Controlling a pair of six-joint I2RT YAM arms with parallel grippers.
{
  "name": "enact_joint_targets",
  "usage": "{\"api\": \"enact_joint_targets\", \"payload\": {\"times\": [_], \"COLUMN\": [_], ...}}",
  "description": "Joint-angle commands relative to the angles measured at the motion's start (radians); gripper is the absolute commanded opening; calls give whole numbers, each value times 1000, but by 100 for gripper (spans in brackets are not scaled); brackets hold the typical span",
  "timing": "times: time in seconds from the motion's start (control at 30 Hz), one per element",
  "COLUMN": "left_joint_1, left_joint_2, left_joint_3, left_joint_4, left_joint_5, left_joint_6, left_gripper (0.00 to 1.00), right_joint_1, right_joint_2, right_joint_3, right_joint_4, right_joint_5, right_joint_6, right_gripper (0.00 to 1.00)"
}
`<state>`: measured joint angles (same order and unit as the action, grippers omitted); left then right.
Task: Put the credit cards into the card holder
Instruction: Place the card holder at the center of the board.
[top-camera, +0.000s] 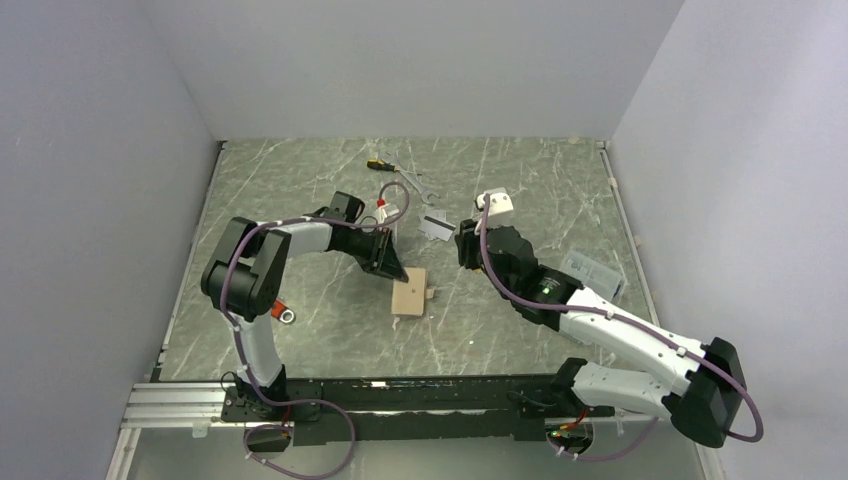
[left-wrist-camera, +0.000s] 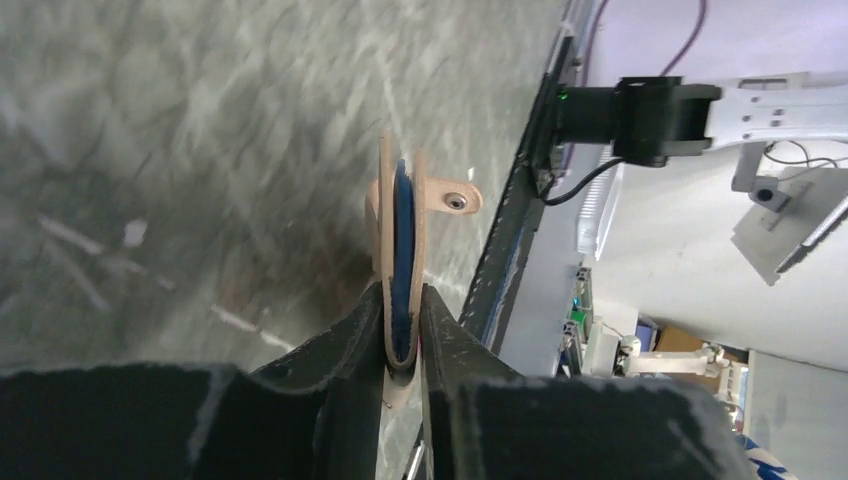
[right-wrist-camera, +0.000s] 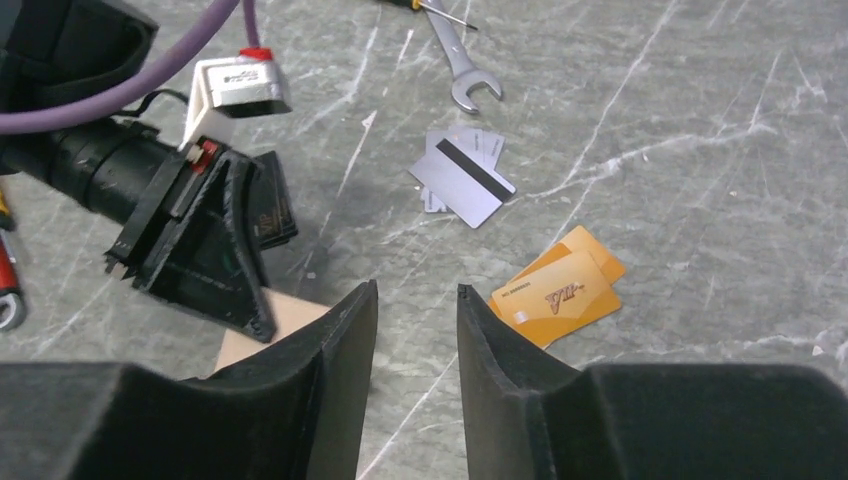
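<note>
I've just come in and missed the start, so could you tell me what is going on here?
The left gripper clamps the tan card holder by one end, its blue lining showing between the flaps. The right gripper hangs open and empty near the silver cards and the orange cards, which lie loose on the marbled table. None of these cards is in the holder yet.

Tan card holder at mid-table, loose cards beyond it.
The card holder (top-camera: 410, 293) is folded almost shut, blue lining showing in the slit, its unfastened snap tab (top-camera: 430, 295) pointing to 3 o'clock and its 11 o'clock end pinched in the left gripper (left-wrist-camera: 402, 305). Three overlapping silver-grey cards (right-wrist-camera: 462, 185), the top one showing a black stripe, lie flat at its 1 o'clock. Overlapping orange cards (right-wrist-camera: 558, 288) lie flat at 5 o'clock of those.
</note>
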<state>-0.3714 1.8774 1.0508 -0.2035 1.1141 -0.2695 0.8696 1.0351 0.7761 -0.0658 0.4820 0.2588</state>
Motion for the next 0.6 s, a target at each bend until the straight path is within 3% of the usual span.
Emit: {"api": "enact_joint_targets", "payload": {"times": [0.0,0.1,0.2,0.33,0.5,0.57], "left_joint_1": [13,30,41,46,59,75], "left_joint_2": [-13,-26,-40,-100,-231,-279], "left_joint_3": [-34,-39,-42,-54,-24,4], "left_joint_4": [-95,-117,-149,-192,-296,-341], "left_joint_5": [-74,-116,-117,-75,-65,-58], "left_joint_6": [163,200,231,294,386,416], "left_gripper": [32,53,63,98,99,99], "right_joint_1": [-55,-84,-111,-150,-209,-240], "right_joint_2": [54,102,124,159,240,278], "right_joint_3": [58,96,116,145,223,258], "right_joint_4": [-23,-40,-41,-41,-63,-76], "right_joint_5": [-109,-156,-190,-244,-333,-363], "right_joint_6": [54,60,68,75,90,120], "right_gripper": [41,48,58,73,98,100]}}
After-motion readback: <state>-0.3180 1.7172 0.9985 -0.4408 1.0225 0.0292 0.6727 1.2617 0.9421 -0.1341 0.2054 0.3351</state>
